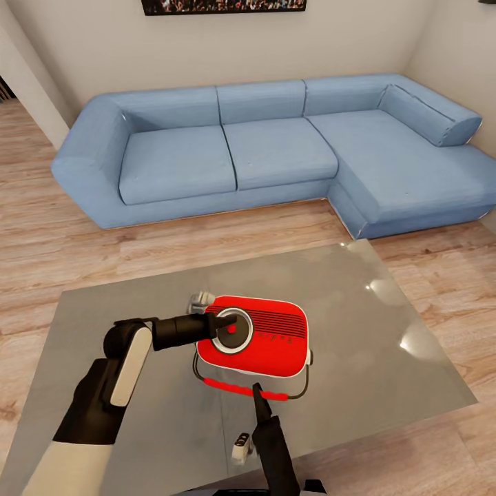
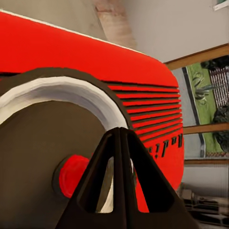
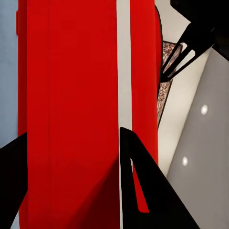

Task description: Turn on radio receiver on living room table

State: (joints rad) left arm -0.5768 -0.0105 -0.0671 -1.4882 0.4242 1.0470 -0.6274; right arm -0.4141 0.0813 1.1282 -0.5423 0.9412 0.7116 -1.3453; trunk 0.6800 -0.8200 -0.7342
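Red and rounded, the small box-shaped radio receiver [image 1: 258, 335] with white edge trim is held up by the right gripper, its face toward the head camera, above the low square table [image 1: 386, 331], whose glossy grey top mirrors ceiling lights. Its thin red-and-black loop handle [image 1: 249, 390] is up off the table, on the radio's side nearest the robot.

The left gripper [image 1: 226, 320] has its two black fingers pressed together into a single point, as the left wrist view [image 2: 120, 143] shows, and that point rests over the round white-ringed dial [image 1: 233, 329], just beside the dial's red centre knob [image 2: 71, 174]. It grips nothing. The left arm [image 1: 131, 358] reaches forward with the elbow bent, the forearm running across the table toward the radio's dial side.

The right gripper [image 1: 258, 398] points forward from the table's near edge, its tip at the loop handle. In the right wrist view its black fingers [image 3: 143, 186] stand apart, with the radio's red side and white trim stripe [image 3: 123, 71] between them; they hold the radio up.

Behind the table stands a big blue L-shaped sofa [image 1: 275, 148] on a light wood floor [image 1: 41, 241].
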